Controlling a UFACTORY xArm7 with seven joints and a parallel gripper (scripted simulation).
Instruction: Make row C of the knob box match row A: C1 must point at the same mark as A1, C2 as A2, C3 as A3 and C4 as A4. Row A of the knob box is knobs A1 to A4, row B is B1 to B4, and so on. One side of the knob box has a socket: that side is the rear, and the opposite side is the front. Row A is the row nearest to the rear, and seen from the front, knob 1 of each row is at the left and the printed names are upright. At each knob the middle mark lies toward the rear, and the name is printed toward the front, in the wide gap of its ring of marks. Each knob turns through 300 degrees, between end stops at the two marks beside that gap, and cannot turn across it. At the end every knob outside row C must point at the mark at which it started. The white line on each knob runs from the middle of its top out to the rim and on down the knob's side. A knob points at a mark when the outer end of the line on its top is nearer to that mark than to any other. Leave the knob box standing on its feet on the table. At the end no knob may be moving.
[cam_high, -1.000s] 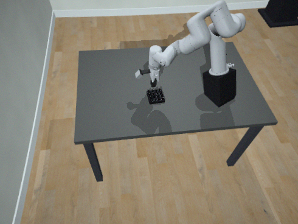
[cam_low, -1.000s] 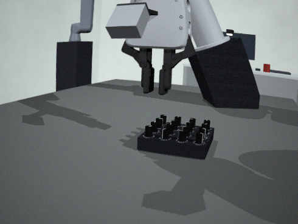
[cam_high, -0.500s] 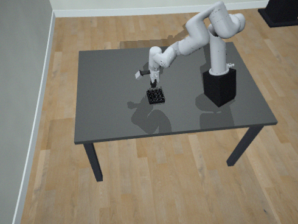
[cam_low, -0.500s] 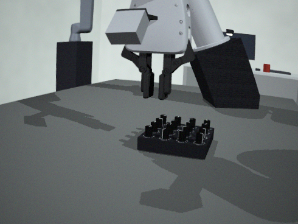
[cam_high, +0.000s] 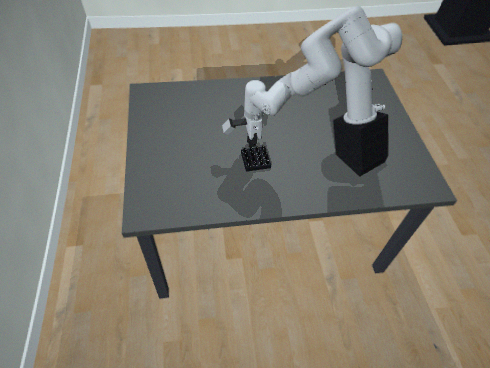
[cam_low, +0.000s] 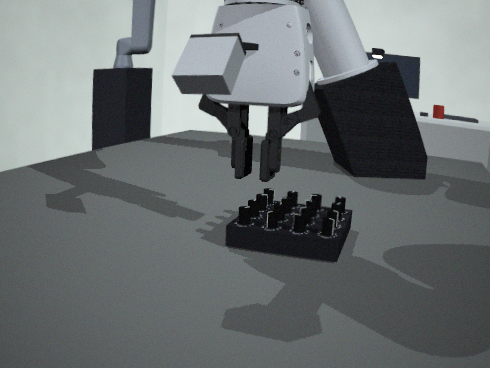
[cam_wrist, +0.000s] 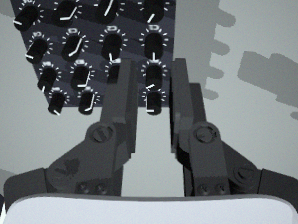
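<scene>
The black knob box (cam_high: 257, 168) (cam_low: 280, 246) stands on the table with its knobs upright. My gripper (cam_high: 252, 144) (cam_low: 253, 178) (cam_wrist: 153, 78) hangs above and beyond the box in the exterior view, fingers down. It is open with a modest gap and empty. In the wrist view row A is the lowest row, knob 1 at the right. Knob C1 (cam_wrist: 153, 44) and knob C2 (cam_wrist: 111, 44) show white lines at their lower ends. Knob C3 (cam_wrist: 74, 46) has a slanting line; knob C4 (cam_wrist: 37, 50) shows its line lower left. Knob A1 (cam_wrist: 154, 104) shows its line lower left. The left finger hides A2.
The grey table (cam_high: 175, 190) (cam_low: 125, 280) carries the box and the arm's black base (cam_high: 360, 150) (cam_low: 375, 130). Shadows of the arm fall around the box. A red object (cam_low: 438, 111) stands on a surface in the background.
</scene>
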